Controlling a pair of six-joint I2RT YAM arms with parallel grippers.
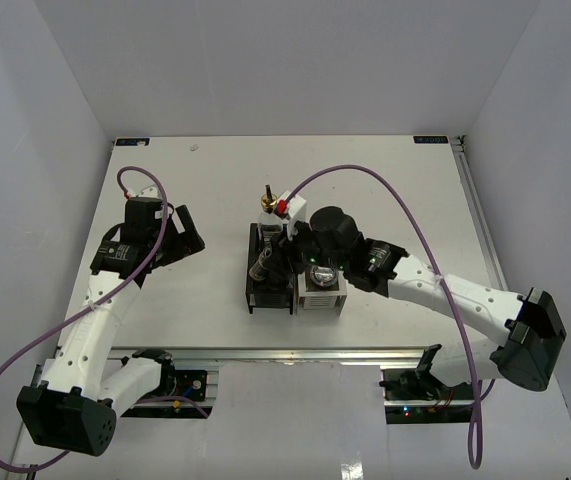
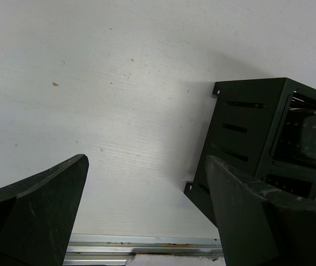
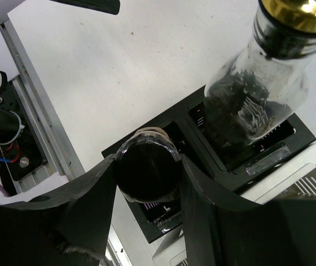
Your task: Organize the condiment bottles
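My right gripper (image 3: 148, 176) is shut on a dark brown jar (image 3: 146, 172), holding it just above a near compartment of the black rack (image 3: 169, 219). In the neighbouring compartment a clear glass bottle with a gold neck (image 3: 257, 94) leans tilted. From above, this gripper (image 1: 290, 255) hangs over the black rack (image 1: 257, 298), where the glass bottle (image 1: 262, 265) lies slanted. The bottle with a gold pourer spout (image 1: 266, 200) sits in the back compartment of the rack. My left gripper (image 1: 180, 235) is open and holds nothing, left of the rack; the left wrist view shows its fingers (image 2: 36, 210) wide apart.
A white rack (image 1: 322, 298) adjoins the black one on its right, with a round-topped jar (image 1: 322, 275) in it. A white object with a red part (image 1: 288, 208) sits beside the spouted bottle. The black rack's side wall (image 2: 246, 133) is right of my left gripper. The metal table rail (image 2: 146, 241) runs along the near edge.
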